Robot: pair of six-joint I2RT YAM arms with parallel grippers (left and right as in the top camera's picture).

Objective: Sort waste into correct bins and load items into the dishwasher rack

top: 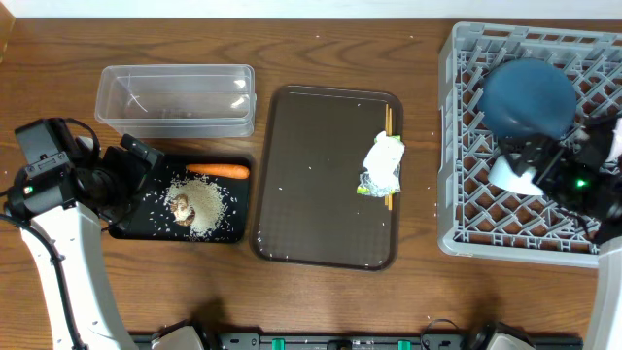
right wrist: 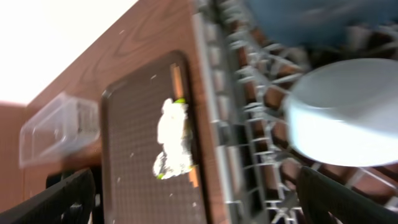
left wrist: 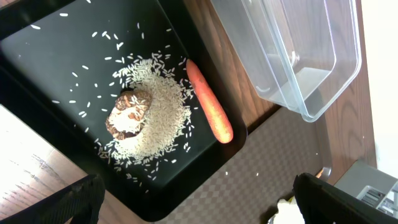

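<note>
The shallow black tray [top: 233, 226] holds an orange carrot [top: 219, 171], a small brown lump [top: 181, 206] and white rice [top: 206, 197]. My left gripper [top: 136, 175] is open and empty at the tray's left end; its view shows the carrot [left wrist: 210, 110], lump [left wrist: 129, 113] and rice [left wrist: 160, 118]. The crumpled wrapper [top: 384, 165] lies on chopsticks [top: 389, 122] on the brown serving tray [top: 311, 194]. The grey rack [top: 466, 194] holds an upturned dark blue bowl [top: 530, 97] and a small pale bowl [top: 507, 175]. My right gripper [top: 536, 167] is open beside the pale bowl [right wrist: 348, 118].
The clear tub [top: 175, 97] stands behind the black tray and looks empty; it also shows in the left wrist view [left wrist: 298, 50]. Loose rice grains dot the serving tray. The right wrist view is blurred and shows the wrapper [right wrist: 174, 137] and the rack wall [right wrist: 214, 124].
</note>
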